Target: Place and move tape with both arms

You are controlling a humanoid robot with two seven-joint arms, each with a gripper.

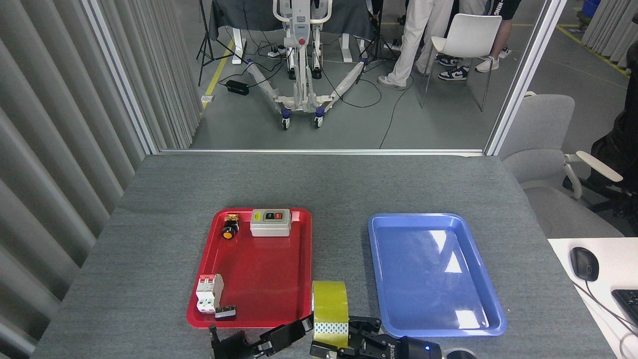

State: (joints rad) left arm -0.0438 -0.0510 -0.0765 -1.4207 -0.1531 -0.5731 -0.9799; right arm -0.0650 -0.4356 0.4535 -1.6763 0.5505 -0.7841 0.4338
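The tape [329, 305], a yellow roll with a white printed core, stands on edge above the table's front edge, between the red tray [259, 304] and the blue tray [478, 319]. My left gripper [305, 326] comes in from the lower left and is shut on the roll's left side. Coming in from the lower right, my right gripper [345, 340] has its black fingers spread around the roll's lower right part. The bottom of the roll is partly hidden by those fingers.
In the red tray are a grey switch box [270, 222], a black and orange push button [230, 227], a white and red breaker [209, 293] and a small black part [225, 312]. A mouse [584, 263] lies on a white desk at right.
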